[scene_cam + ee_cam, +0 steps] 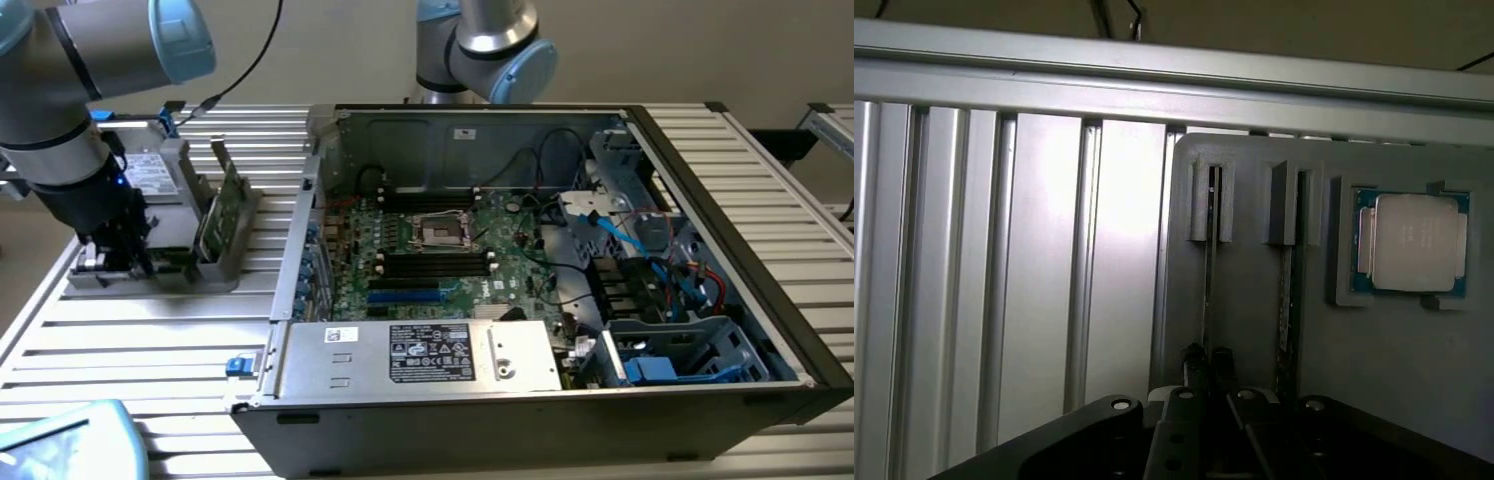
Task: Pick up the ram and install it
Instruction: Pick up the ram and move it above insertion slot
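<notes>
Slatted table (134, 340), hand (114, 264) near ram (211, 225)

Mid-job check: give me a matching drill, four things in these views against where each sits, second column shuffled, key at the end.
1. ram
2. processor chip
3. power supply
4. gripper

A. inside the open case
B. on edge in a slot of the holder
C. low over the holder, at the slot's end
D. flat in the holder's square recess

Pairs: 1-B, 2-D, 3-A, 4-C.
</notes>
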Action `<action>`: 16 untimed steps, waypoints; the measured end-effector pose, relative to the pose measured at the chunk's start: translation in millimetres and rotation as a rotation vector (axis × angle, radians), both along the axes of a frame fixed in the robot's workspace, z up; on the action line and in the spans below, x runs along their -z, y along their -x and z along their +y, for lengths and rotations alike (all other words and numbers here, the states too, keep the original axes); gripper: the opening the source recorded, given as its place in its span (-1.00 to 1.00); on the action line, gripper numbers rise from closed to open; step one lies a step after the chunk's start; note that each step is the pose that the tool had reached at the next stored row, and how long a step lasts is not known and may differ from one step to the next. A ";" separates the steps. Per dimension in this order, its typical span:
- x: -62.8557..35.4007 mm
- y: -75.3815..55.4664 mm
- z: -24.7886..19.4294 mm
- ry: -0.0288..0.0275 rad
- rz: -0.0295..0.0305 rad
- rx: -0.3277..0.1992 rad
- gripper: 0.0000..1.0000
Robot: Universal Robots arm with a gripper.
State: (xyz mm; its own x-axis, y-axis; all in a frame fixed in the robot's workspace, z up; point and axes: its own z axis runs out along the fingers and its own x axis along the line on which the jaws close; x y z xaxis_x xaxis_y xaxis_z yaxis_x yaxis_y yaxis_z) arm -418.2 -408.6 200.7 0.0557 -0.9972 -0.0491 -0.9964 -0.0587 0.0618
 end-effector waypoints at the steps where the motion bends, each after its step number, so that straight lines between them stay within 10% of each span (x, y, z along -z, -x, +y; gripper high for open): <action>1: -0.7 0.0 0.0 0.0000 -0.0001 0.000 -0.73; 16: -7.7 0.0 0.0 0.0000 0.0000 0.000 -0.73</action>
